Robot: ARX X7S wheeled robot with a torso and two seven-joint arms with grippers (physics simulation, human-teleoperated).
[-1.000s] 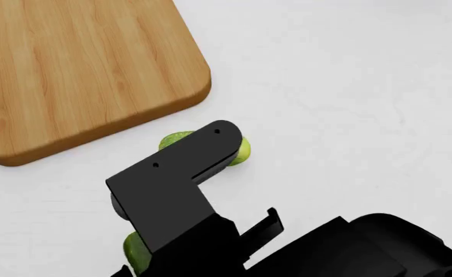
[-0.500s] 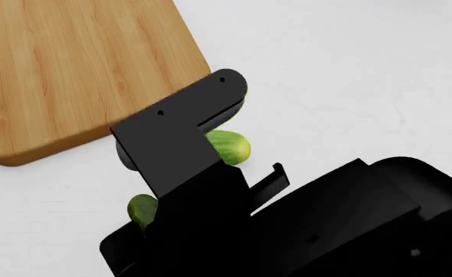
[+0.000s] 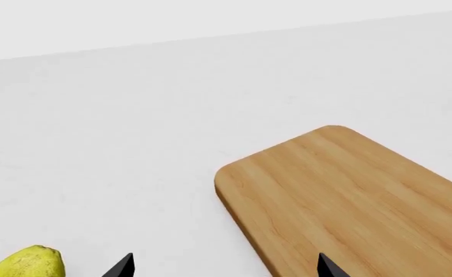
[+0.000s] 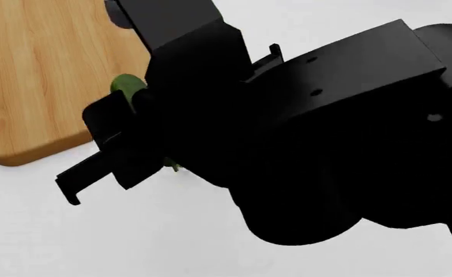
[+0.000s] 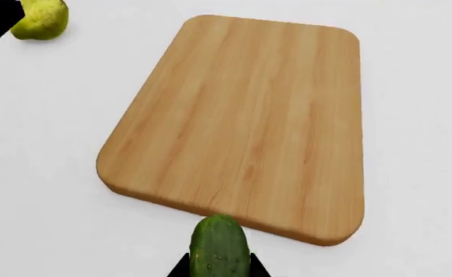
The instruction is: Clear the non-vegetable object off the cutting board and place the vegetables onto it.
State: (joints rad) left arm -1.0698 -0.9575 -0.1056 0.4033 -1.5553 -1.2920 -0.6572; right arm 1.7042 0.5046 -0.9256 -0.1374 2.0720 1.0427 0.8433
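1. Across the white desk [image 5: 41, 190], the large flat light-brown wooden cutting board with visible grain and rounded corners [image 5: 249, 121] lies bare, with nothing resting on its top face.
2. Off the board, well apart from its far corner, the yellow-green pear with bumpy skin [image 5: 43, 18] sits on the desk; the left wrist view catches it [image 3: 27, 263] at the frame edge, beside the left end effector [image 3: 222, 266].
3. Only the two dark tips of the left end effector show, set wide apart with nothing between them, hovering before the board's rounded corner [image 3: 334, 196].
4. At the near short edge of the board, the slim dark green cucumber [image 5: 219, 245] is pinched between the black fingers of the right end effector [image 5: 219, 266], its rounded tip reaching just to the board's edge line.
5. From the head camera, the right arm's black bulk covers most of the scene; a sliver of the cucumber [image 4: 127, 86] shows by the board's right edge [image 4: 49, 81].
6. The short plump cucumber is not visible in any view; it may be hidden behind the arm.
7. Open white desk surrounds the board on every visible side, with wide free room beyond its far edge and to both sides.
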